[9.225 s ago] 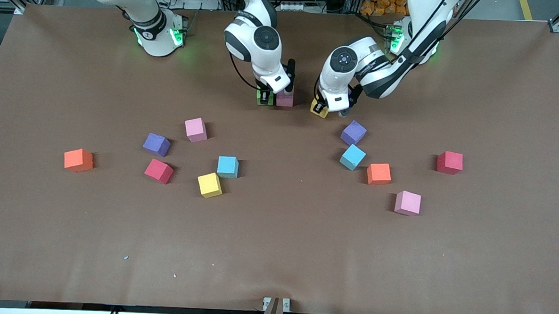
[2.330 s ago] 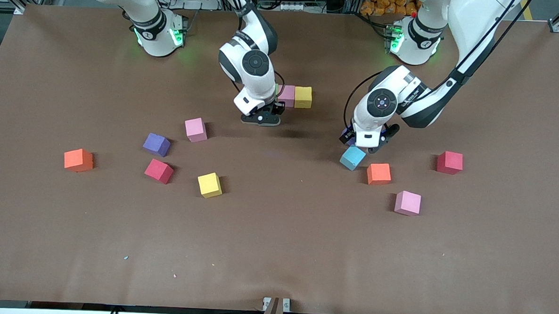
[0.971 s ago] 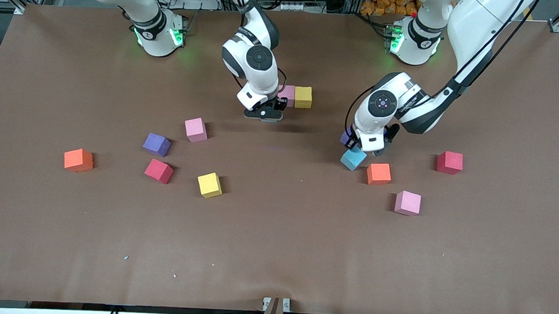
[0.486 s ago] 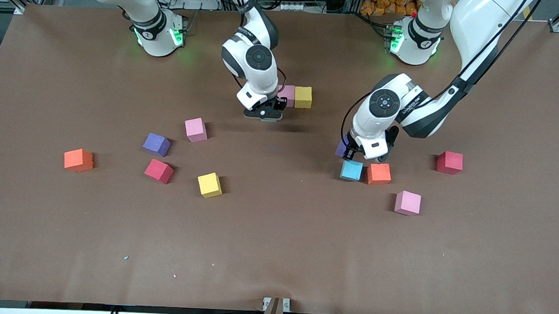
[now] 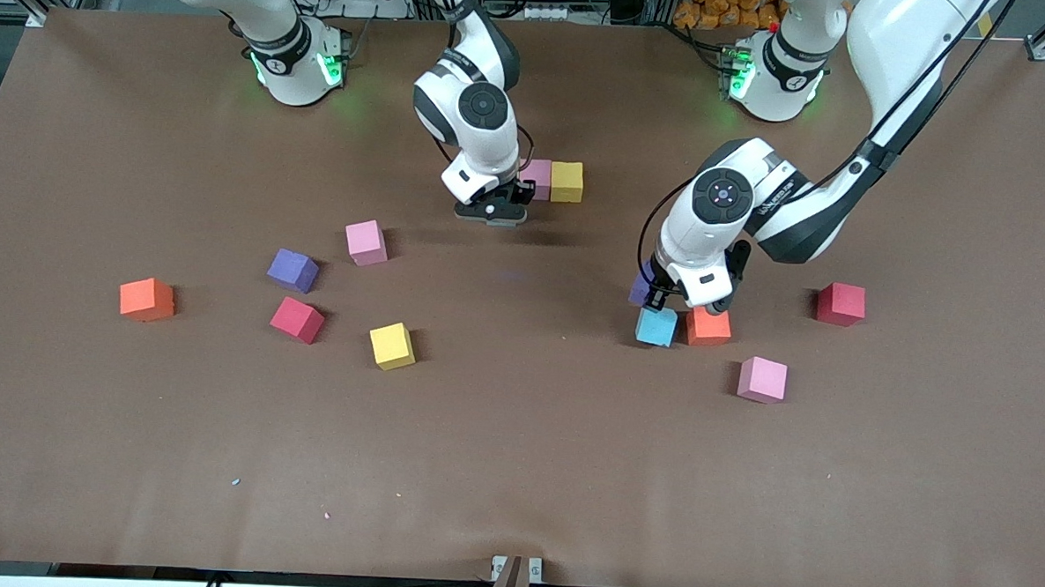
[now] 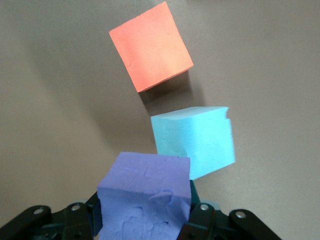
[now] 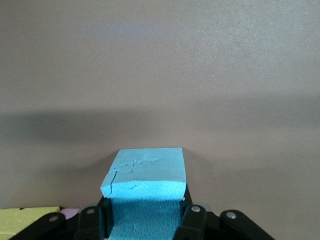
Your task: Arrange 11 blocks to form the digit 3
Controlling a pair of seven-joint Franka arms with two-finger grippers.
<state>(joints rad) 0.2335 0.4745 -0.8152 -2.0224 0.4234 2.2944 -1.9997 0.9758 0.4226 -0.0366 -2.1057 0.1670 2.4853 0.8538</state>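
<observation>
While the left gripper point(image 5: 655, 292) is gripping a purple block point(image 6: 145, 192) between its fingers, it is hanging low over the table point(image 5: 515, 470), above a light blue block point(image 5: 657, 327) that is sitting just beside an orange block point(image 5: 708, 326) toward the left arm's end; whether those two are touching cannot be told. In the left wrist view the held purple cube is filling the space between the fingers, with the blue and orange cubes lying on the table past it.

Near the table's middle, toward the edge where the bases are standing, the right gripper point(image 5: 491, 211) is clamping a second light blue block point(image 7: 145, 197) and is hovering just beside the started row, whose pink block point(image 5: 537, 179) and yellow block point(image 5: 567, 182) are sitting side by side. A corner of yellow is peeking into the right wrist view beside the fingers.

Loose cubes are lying elsewhere. Toward the left arm's end, a red block point(image 5: 840, 304) and another pink block point(image 5: 763, 380) are resting apart from each other. Toward the right arm's end, a third pink block point(image 5: 366, 242), a second purple block point(image 5: 292, 270), a second red block point(image 5: 296, 320), a second yellow block point(image 5: 391, 346) and a second orange block point(image 5: 146, 299) are lying scattered.
</observation>
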